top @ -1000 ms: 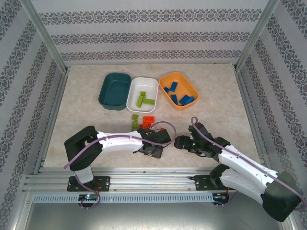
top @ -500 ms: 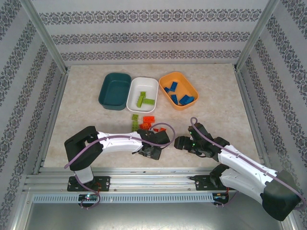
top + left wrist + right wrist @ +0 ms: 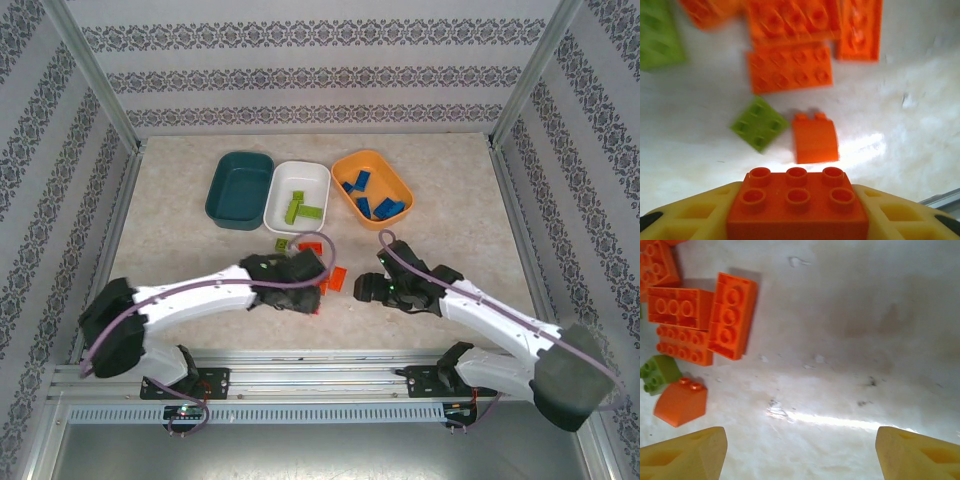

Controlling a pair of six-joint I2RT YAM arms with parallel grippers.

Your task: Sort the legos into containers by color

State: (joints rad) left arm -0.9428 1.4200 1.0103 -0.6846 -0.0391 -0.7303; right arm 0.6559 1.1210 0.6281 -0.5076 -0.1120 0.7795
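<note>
Left gripper [image 3: 797, 220]: yellow fingers clamped on an orange-red six-stud plastic brick [image 3: 797, 197], above the loose orange-red and lime green bricks [image 3: 790, 67] on the marbled table [image 3: 850, 340]. Right gripper [image 3: 800, 455]: jaws spread wide, grasping nothing, beside that pile. Beyond: lime green bricks [image 3: 300, 208] in the white plastic tray [image 3: 318, 178], blue bricks [image 3: 377, 202] in the orange plastic tray [image 3: 345, 163], and the dark teal plastic tray [image 3: 240, 190] at left.

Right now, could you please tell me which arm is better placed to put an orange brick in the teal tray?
Left. Its claw grips an orange brick, and the teal tray sits on its side of the table. The right claw is open and empty.
</note>
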